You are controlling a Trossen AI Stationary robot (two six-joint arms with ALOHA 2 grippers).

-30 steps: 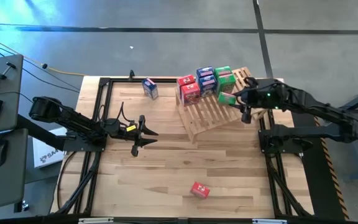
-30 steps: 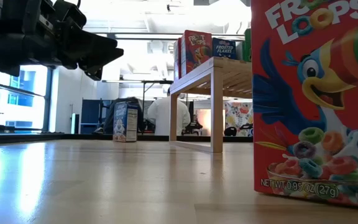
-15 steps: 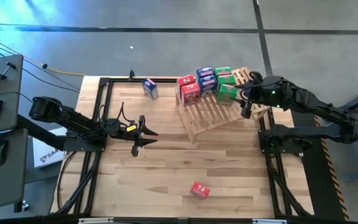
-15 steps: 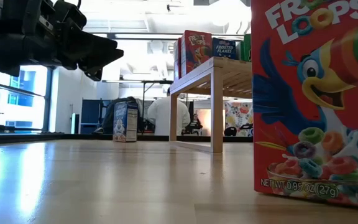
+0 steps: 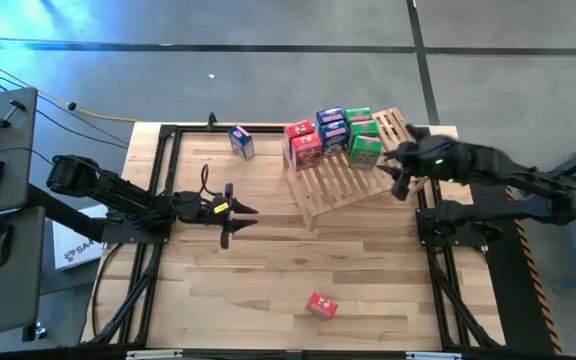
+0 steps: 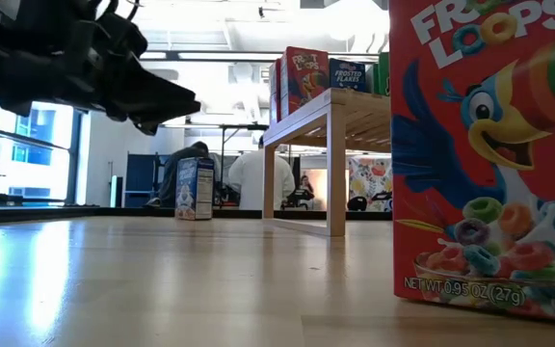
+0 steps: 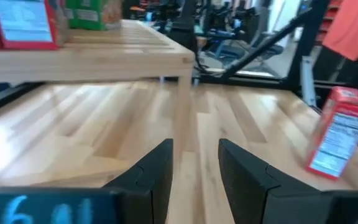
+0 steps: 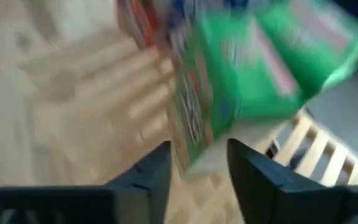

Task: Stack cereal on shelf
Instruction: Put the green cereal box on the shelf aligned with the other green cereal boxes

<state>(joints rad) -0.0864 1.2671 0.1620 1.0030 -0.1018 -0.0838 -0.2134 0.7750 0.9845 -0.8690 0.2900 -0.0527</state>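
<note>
The slatted wooden shelf point(image 5: 333, 180) stands tilted at the table's far right. Several cereal boxes rest on its upper part: red point(image 5: 303, 145), blue point(image 5: 332, 125) and green point(image 5: 365, 150). A blue box point(image 5: 241, 142) stands on the table by the far edge. A red box point(image 5: 321, 305) stands near the front edge, filling the right of the low view point(image 6: 489, 154). My right gripper point(image 5: 396, 178) is open and empty just right of the green box point(image 8: 253, 74), which shows blurred ahead of its fingers. My left gripper point(image 5: 236, 212) is open and empty over the table's left middle.
A black metal frame point(image 5: 168, 135) runs around the tabletop. Bare planks lie between the left gripper and the shelf's low end point(image 7: 185, 62). The red box also shows in the left wrist view point(image 7: 340, 134). People and furniture stand in the room behind the table point(image 6: 253, 178).
My right gripper has barely moved and is still at the shelf's right end. The green box beside it has shifted a little toward the far edge and now rests on the slats. My left gripper has turned about its wrist and edged toward the right.
</note>
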